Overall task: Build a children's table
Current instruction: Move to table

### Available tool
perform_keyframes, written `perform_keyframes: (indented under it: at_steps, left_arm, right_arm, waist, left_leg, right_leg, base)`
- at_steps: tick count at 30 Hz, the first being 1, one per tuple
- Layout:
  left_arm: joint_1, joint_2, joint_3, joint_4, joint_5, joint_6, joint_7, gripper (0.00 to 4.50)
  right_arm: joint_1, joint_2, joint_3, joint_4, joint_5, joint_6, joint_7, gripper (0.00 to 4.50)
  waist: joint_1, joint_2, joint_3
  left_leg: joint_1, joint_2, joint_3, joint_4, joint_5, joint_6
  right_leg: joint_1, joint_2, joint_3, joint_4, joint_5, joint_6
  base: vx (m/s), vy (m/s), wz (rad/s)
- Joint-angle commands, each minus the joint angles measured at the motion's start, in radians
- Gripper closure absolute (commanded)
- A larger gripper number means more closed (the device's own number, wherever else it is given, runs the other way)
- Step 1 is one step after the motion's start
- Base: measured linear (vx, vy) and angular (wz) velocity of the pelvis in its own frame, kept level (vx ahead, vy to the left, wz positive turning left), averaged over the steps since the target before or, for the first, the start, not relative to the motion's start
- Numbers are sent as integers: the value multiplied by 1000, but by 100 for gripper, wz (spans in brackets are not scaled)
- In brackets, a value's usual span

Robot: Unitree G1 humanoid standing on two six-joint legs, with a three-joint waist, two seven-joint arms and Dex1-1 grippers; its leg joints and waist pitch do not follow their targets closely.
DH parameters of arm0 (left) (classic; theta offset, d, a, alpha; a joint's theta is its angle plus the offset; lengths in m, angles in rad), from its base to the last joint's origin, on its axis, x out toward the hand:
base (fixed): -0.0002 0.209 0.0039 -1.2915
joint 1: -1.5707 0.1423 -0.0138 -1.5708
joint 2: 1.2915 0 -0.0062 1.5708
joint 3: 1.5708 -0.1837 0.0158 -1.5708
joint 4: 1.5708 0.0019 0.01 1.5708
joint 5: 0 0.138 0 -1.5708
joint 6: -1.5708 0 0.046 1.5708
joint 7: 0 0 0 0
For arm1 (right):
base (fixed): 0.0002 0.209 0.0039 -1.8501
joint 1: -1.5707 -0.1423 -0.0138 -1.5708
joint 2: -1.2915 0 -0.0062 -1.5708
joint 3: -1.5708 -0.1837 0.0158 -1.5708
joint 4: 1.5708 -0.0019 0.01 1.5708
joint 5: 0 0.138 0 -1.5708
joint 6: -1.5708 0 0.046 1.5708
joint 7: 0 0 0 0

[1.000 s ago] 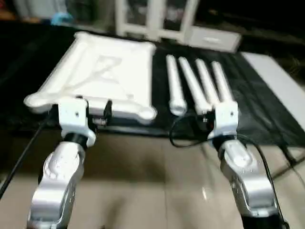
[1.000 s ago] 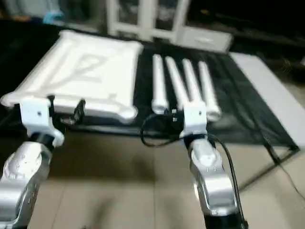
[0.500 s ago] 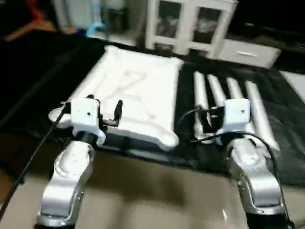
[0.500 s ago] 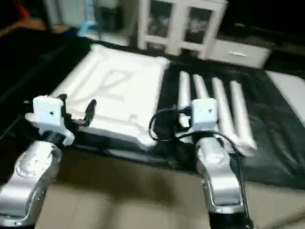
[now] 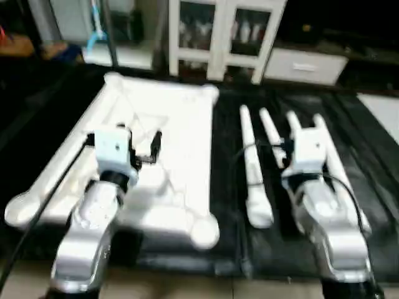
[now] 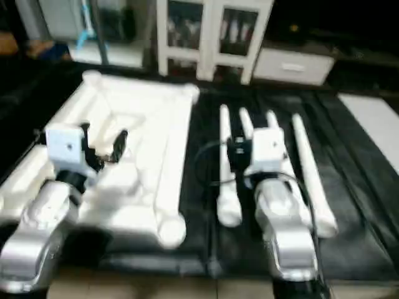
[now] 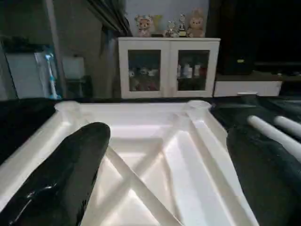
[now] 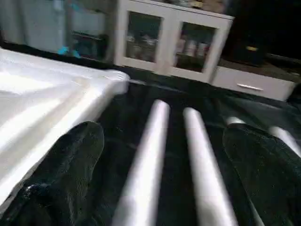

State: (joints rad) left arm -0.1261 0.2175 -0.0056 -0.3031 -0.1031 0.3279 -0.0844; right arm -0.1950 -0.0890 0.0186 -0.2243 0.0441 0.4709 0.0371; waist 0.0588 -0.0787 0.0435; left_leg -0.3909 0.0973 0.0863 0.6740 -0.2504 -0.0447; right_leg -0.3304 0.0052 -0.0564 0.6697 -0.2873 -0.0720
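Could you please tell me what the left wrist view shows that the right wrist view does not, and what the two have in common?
The left wrist view looks between the open left hand onto the X-ribbed underside of the white plastic square table top, with small figurines standing on the cabinet.

The right wrist view looks between the open right hand along the long white tapered tubular legs lying side by side on the black mat.

Both share the white glass-door cabinet, part of the table top, and at least one leg.
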Motion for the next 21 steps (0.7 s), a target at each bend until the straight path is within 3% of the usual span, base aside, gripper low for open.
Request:
perform_keyframes:
  at_steps: [1,2,3,4,5,6,7,8,10,11,13,15,18,19,21]
  left_arm:
    - [8,16,-3,0,7,17,-31,6]
    - [9,22,-7,1,15,20,-36,6]
    - [9,27,-10,2,22,23,-38,6]
    - [9,32,-13,3,29,26,-39,6]
    - [9,35,-14,4,28,35,-42,6]
    - [6,33,-14,6,21,42,-48,6]
    - [1,37,-14,8,17,63,-54,6]
    - [1,37,-14,8,17,63,-54,6]
    - [-6,47,-13,7,8,92,-61,6]
    - [-13,55,-11,7,-3,114,-71,6]
    - [-22,68,-10,9,-8,136,-82,6]
    - [-31,85,-5,24,0,151,-94,6]
    - [-45,101,3,44,16,171,-90,6]
    - [-52,115,11,60,30,188,-90,6]
    - [-57,123,19,71,36,207,-88,6]
  right_arm:
    - [6,4,19,-26,19,35,12,0]
    - [7,3,20,-31,25,44,15,0]
    - [9,2,21,-34,29,51,17,0]
    - [10,1,21,-37,31,56,19,0]
    - [11,-1,22,-39,30,57,20,0]
    - [11,-3,19,-43,34,61,23,0]
    - [9,-8,13,-52,44,75,30,0]
    - [9,-8,13,-52,44,75,30,0]
    - [3,-12,9,-60,45,93,49,0]
    - [-2,-20,13,-68,50,108,68,0]
    - [-9,-35,23,-77,53,128,88,0]
    - [-19,-51,38,-82,53,155,98,0]
    - [-35,-59,49,-74,53,176,105,0]
    - [-52,-52,52,-54,46,191,90,0]
    - [-67,-40,47,-28,39,202,75,0]
  waist:
    - [13,49,-51]
    - [-27,72,-64]
    - [-34,79,-86]
    - [-43,62,-83]
    - [-38,52,-75]
    - [-25,30,-65]
    - [-19,31,-51]
    - [-26,37,-46]
    - [-39,49,-43]
    - [-50,49,-33]
    - [-65,52,-21]
    - [-68,53,-21]
    - [-72,68,-22]
    - [-74,65,-21]
    - [-74,63,-16]
  left_leg:
    - [-5,47,-14,-105,508,64]
    - [29,176,-81,-101,686,249]
    - [134,288,-177,-65,1047,416]
    - [117,232,-165,-57,1169,387]
    - [71,167,-125,-74,1072,334]
    - [10,67,-45,-81,687,228]
    - [-12,60,-13,-116,234,111]
    - [-3,79,-10,-145,-68,-3]
    - [2,88,-8,-164,-231,-77]
    - [8,94,-8,-171,-389,-124]
    - [34,92,-14,-167,-621,-162]
    - [37,90,-17,-166,-666,-160]
    - [33,95,-21,-182,-713,-163]
    - [21,98,-21,-197,-738,-165]
    - [18,98,-9,-214,-787,-170]
  right_leg:
    - [49,-88,6,-69,605,-73]
    - [3,-55,-15,34,507,62]
    - [-88,-150,74,44,269,137]
    - [-93,-171,109,16,294,169]
    - [-64,-147,102,-17,336,168]
    - [-27,-126,78,-76,343,122]
    - [3,-146,61,-105,144,57]
    - [7,-137,55,-107,-59,-3]
    - [-3,-117,47,-109,-162,-29]
    - [-21,-112,47,-118,-259,-20]
    - [-49,-118,43,-149,-448,19]
    - [-50,-122,40,-159,-500,36]
    - [-39,-116,20,-154,-444,34]
    - [-29,-112,15,-138,-410,32]
    - [-30,-103,3,-129,-441,31]
  base:
    - [217,13,-2]
    - [181,39,-12]
    - [62,107,-19]
    - [62,107,-19]
    - [-63,215,-12]
    - [-115,185,-13]
    - [-115,185,-13]
    - [-101,70,-18]
    - [-89,31,-19]
    - [-91,34,-15]
    - [-101,28,-10]
    - [-95,29,-11]
    - [-77,28,-13]
    - [-61,26,-14]
    - [-81,11,-8]
